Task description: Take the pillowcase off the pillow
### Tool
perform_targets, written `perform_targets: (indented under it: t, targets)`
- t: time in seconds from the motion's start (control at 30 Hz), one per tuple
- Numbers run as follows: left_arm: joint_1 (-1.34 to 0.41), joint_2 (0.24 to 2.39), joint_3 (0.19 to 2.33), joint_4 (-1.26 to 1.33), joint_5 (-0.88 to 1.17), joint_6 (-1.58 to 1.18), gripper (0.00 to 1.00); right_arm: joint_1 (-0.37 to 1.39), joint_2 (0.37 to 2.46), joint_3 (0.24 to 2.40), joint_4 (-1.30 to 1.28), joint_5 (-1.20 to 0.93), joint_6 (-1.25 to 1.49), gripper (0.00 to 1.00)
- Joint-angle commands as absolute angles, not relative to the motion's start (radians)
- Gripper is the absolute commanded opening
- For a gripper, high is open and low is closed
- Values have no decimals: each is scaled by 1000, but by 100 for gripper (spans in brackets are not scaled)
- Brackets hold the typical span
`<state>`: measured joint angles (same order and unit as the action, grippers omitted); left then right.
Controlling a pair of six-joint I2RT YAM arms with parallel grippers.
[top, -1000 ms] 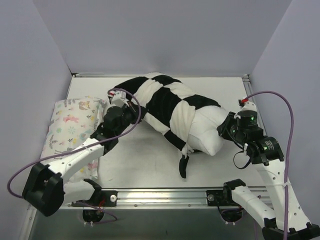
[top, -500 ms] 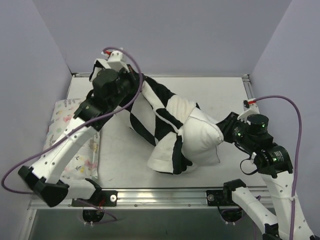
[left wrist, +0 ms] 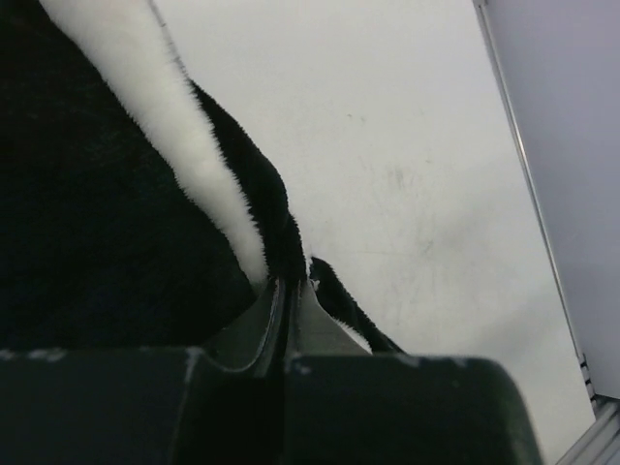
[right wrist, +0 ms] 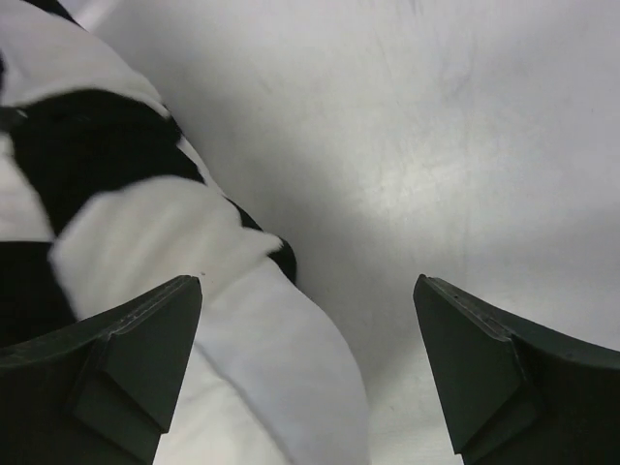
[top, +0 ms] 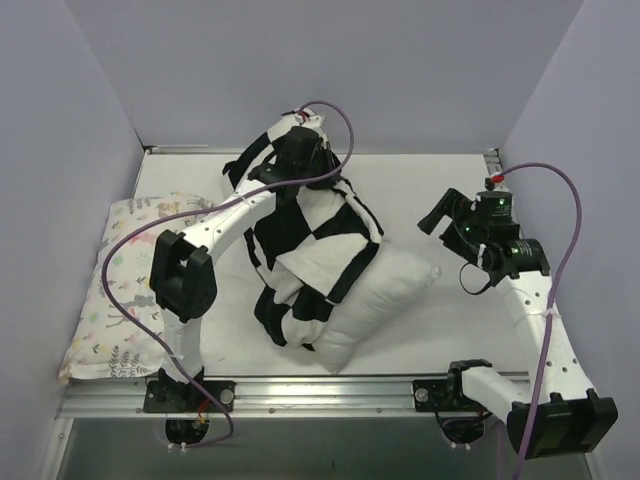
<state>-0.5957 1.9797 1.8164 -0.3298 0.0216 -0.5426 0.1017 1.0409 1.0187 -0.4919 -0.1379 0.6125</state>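
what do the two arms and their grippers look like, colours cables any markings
The left arm and right arm have white links and black joint housings, with a purple cable looping along each. The left gripper and right gripper have dark wedge-shaped fingers. A green light shows on the right wrist.

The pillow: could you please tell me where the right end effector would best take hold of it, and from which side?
Probably the bare right corner of the pillow, approached from the right: it pokes out of the pillowcase, tapers to a point, and faces the open right end effector; the left end effector holds the pillowcase.
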Motion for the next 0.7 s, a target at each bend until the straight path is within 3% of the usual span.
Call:
perform_targets:
  t: [0.0, 0.1, 0.2, 0.23, 0.27, 0.37, 0.5, 0.67]
  targets:
    - [-584, 1974, 1908, -331, 78, -565, 0, 75, 991, 1146, -475, -92, 595, 98]
    - [-584, 1977, 1931, -334, 78, -565, 0, 69, 959, 1183, -494, -72, 601, 100]
    - [-583, 1967, 1939, -324, 92, -557, 8, 71, 934, 1175, -495, -144, 598, 100]
    - [-583, 1960, 1945, -324, 97, -552, 15, 81, 910, 1160, -495, -202, 606, 100]
    - [-580, 1945, 1950, -324, 100, -548, 31, 93, 891, 1137, -494, -213, 610, 100]
    - [-578, 1902, 1962, -319, 97, -525, 64, 233, 784, 1025, -492, -115, 615, 100]
    - [-575, 1824, 1947, -351, 86, -471, 78, 406, 631, 902, -499, -34, 669, 100]
    - [-575, 1668, 1788, -396, 103, -431, 82, 583, 554, 805, -534, 104, 713, 100]
